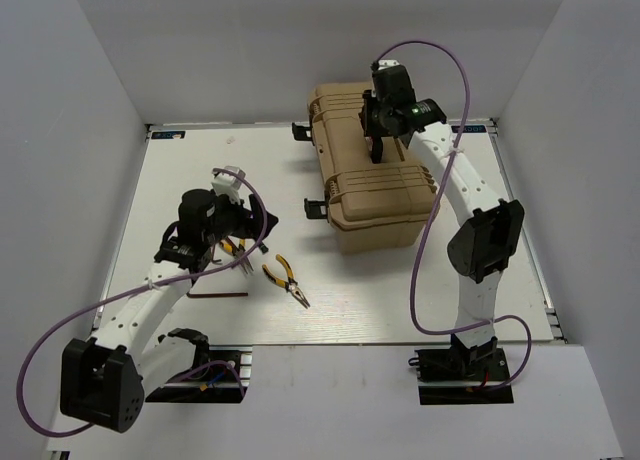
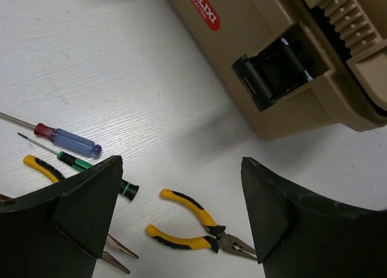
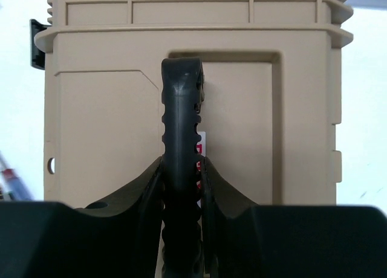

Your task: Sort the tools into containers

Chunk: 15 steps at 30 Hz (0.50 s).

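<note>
The tan plastic toolbox point(image 1: 372, 195) with its ribbed lid shut stood on the white table point(image 1: 400, 300), toward the far edge and right of centre, set at a slant. The right gripper point(image 1: 377, 152) was above the lid; in the right wrist view its fingers point(image 3: 142, 190) were pressed against both sides of the black ribbed handle point(image 3: 181, 127), which stood upright out of its recess in the lid.

The left gripper point(image 2: 181, 163) hung over the left half of the table, nearer the near edge, with its jaws spread wide and nothing between them. Below it, on the table, lay a pair of yellow-and-black pliers point(image 2: 199, 226), slightly open, the nose pointing toward the near edge. Left of these lay a blue-handled screwdriver point(image 2: 69, 140) with a red collar, and just beside it a slimmer green-and-black-handled screwdriver point(image 2: 91, 169). A second pair of yellow-handled pliers point(image 2: 39, 167) was partly hidden behind the left finger point(image 2: 78, 211). All these tools lay outside the toolbox, well apart from it. A black side latch point(image 2: 272, 72) showed on the toolbox wall facing them.
</note>
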Motion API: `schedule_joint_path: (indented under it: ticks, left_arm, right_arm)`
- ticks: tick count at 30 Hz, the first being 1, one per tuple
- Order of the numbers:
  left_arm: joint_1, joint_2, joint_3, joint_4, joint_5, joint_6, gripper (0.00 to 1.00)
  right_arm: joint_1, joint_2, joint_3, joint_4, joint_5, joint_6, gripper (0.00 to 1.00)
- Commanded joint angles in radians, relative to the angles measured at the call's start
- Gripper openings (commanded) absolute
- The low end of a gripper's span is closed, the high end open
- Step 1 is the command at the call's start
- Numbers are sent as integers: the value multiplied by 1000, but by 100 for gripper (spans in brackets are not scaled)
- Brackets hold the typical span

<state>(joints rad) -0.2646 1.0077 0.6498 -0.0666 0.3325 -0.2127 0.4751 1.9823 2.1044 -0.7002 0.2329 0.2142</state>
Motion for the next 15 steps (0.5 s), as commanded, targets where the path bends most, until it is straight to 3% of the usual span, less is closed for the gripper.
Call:
schedule_joint_path:
  ticks: [1, 15]
  left_arm:
    - [4, 45, 53, 24, 42, -30, 88]
    - [-5, 193, 169, 175, 115, -177, 86]
  right_arm:
    - [-4, -145, 121, 70, -66, 154, 0]
    - [-151, -232, 171, 58, -222, 303, 0]
